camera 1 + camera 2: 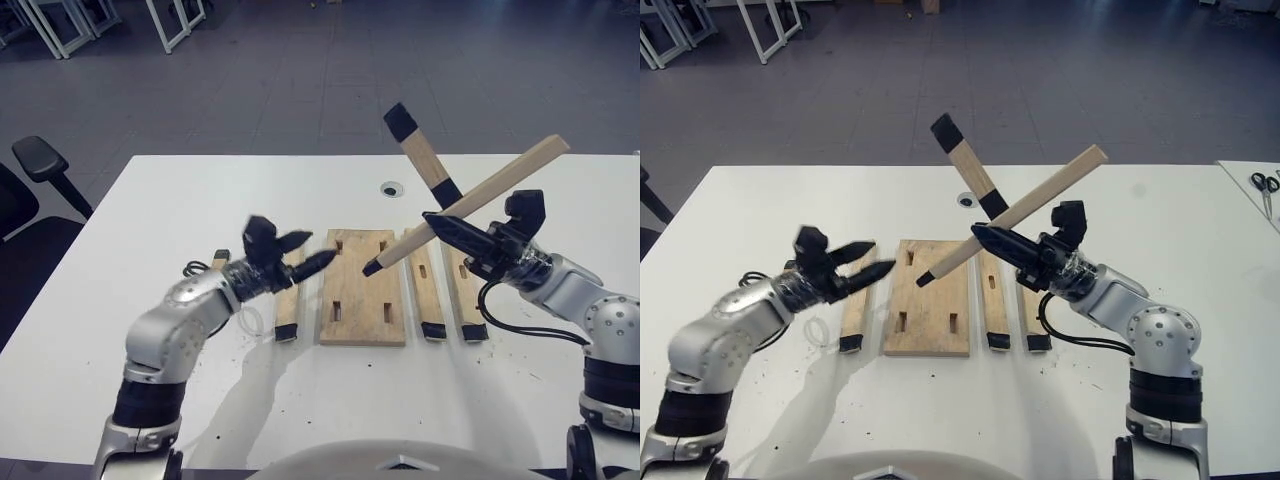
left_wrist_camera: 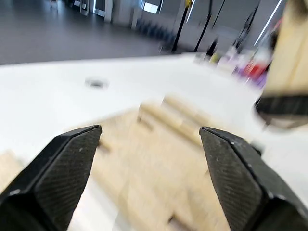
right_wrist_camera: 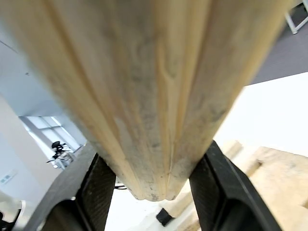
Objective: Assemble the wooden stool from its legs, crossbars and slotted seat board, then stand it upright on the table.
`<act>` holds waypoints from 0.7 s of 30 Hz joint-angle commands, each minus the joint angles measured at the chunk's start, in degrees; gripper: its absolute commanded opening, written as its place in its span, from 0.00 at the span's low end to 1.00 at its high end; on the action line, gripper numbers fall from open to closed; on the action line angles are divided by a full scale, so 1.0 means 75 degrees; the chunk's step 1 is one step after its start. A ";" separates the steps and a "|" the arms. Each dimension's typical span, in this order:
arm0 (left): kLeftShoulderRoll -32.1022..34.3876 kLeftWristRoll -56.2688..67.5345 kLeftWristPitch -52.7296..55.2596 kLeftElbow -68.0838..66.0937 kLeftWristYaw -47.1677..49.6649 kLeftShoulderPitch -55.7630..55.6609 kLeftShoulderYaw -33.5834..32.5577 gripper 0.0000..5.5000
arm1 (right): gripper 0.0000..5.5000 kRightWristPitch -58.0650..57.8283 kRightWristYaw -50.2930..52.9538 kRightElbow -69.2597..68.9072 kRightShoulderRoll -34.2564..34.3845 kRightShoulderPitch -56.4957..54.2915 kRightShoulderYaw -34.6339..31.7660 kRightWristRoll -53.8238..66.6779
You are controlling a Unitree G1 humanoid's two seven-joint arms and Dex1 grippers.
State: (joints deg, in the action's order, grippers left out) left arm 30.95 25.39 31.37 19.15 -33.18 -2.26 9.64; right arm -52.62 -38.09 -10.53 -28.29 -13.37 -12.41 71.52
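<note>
While the right gripper is clamped on a leg and crossbar near their joint, tilted above the table, the left gripper hangs spread wide with nothing in it, by the flat seat board. Loose bars lie beside the board. The wood looks stiff and light but may swivel; gripping by the crossing seems best.

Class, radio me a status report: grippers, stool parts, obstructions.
Left gripper open, empty. Right gripper shut on joined leg and crossbar, raised. Seat board flat; loose legs alongside.
</note>
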 commanded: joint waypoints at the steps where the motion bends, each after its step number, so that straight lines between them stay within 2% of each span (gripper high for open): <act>1: 0.0427 -0.1997 -0.0777 0.0055 0.0279 0.0270 0.1311 0.68 | 0.37 0.0208 -0.0135 0.0147 -0.0100 -0.0181 -0.0065 -0.0402; 6: 0.0621 -0.3330 -0.0908 -0.0167 0.0469 0.0399 0.1801 0.68 | 0.37 0.0206 -0.0147 0.0091 0.0035 -0.0239 0.0009 -0.0594; 13: 0.1174 -0.3742 -0.0674 0.0300 -0.0023 0.1046 0.1888 0.68 | 0.37 0.0405 -0.0349 0.0243 0.0086 -0.0353 0.0222 -0.1142; 18: 0.1803 -0.3948 -0.0799 -0.0128 -0.0531 0.1163 0.1867 0.68 | 0.37 0.1327 -0.0920 0.1421 0.0048 -0.1196 0.0920 -0.2678; 21: 0.2310 -0.4072 -0.1384 -0.0576 -0.0890 0.1012 0.1658 0.68 | 0.37 0.1974 -0.1580 0.2153 0.0052 -0.1535 0.1508 -0.3653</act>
State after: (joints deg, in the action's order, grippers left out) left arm 43.17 -1.21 19.24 22.20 -36.86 2.39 21.12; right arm -40.52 -47.03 2.91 -27.65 -22.47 -3.57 47.95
